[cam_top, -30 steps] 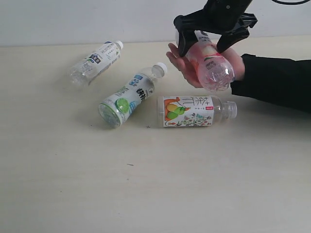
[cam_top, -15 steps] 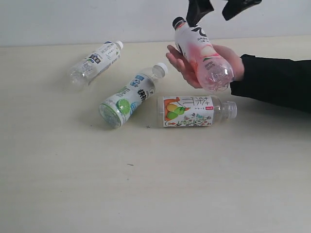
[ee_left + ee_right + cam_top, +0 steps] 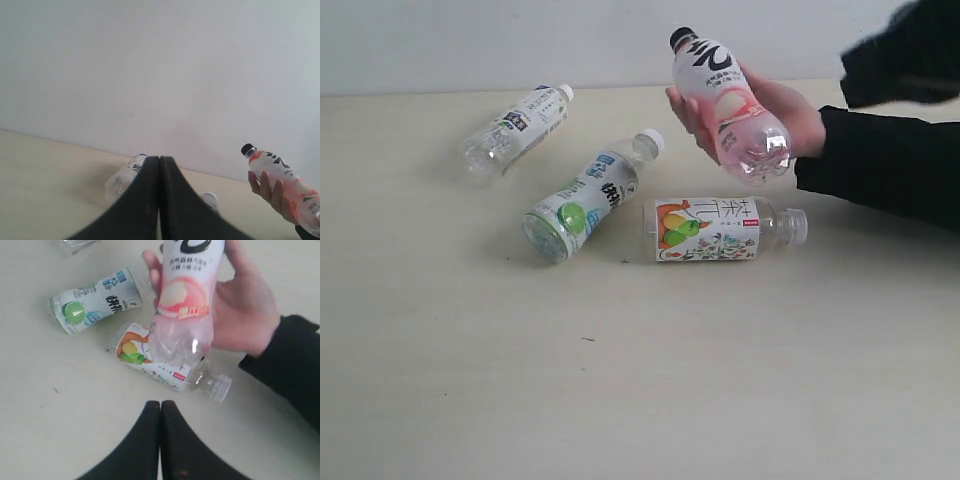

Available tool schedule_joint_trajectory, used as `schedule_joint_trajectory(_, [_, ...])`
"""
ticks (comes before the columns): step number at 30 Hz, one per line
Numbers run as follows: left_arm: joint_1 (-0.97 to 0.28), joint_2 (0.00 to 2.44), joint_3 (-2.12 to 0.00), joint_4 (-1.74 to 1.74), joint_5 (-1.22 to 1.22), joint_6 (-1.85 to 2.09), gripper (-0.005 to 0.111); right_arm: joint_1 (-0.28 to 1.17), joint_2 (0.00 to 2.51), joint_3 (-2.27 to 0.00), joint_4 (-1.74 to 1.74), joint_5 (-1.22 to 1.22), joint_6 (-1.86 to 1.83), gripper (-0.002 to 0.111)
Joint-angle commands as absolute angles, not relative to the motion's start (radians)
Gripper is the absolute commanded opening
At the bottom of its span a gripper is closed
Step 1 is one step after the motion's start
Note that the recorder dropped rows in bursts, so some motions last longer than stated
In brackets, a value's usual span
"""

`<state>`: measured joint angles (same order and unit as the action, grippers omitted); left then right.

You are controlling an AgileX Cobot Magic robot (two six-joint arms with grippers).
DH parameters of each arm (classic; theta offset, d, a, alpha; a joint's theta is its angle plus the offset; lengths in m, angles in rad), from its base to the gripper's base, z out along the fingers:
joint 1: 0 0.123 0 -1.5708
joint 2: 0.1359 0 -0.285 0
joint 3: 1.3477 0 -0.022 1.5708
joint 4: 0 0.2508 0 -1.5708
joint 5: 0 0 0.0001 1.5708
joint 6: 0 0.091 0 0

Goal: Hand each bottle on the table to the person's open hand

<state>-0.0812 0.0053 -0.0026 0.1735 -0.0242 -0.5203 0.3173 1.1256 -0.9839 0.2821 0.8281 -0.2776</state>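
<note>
The black-capped pink-white bottle (image 3: 730, 110) rests tilted in the person's open hand (image 3: 795, 118), whose fingers curl under it; no gripper touches it. Three white-capped bottles lie on the table (image 3: 620, 380): a white-blue one (image 3: 515, 128) at the far left, a green-labelled one (image 3: 585, 200) in the middle, and a fruit-picture one (image 3: 715, 230) below the hand. My right gripper (image 3: 160, 405) is shut and empty, in the air over the person's sleeve, to the right of the fruit-picture bottle (image 3: 160, 365) and the pink bottle (image 3: 185, 305). My left gripper (image 3: 159, 159) is shut and empty, off to the side, with the white-blue bottle (image 3: 122, 177) beyond it.
The person's black sleeve (image 3: 890, 170) lies across the table's right side. A black blur of my right arm (image 3: 905, 50) fills the top right corner. A pale wall (image 3: 470, 40) runs behind the table's far edge.
My right gripper let go of the pink bottle, rose and pulled away to the upper right. The hand has lifted the bottle slightly. The three lying bottles have not moved.
</note>
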Motion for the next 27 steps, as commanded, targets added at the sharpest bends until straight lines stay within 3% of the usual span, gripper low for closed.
schedule_joint_trajectory(1, [-0.08,0.0,0.0,0.169,-0.034,-0.524,0.0,0.314,0.86,-0.721,0.359,0.7,-0.315,0.0])
schedule_joint_trajectory(13, [-0.08,0.0,0.0,0.169,-0.034,-0.524,0.0,0.314,0.244,-0.362,0.333,0.528,-0.315,0.0])
schedule_joint_trajectory(27, [-0.08,0.0,0.0,0.169,-0.034,-0.524,0.0,0.314,0.0,-0.267,0.34,0.426,-0.313,0.0])
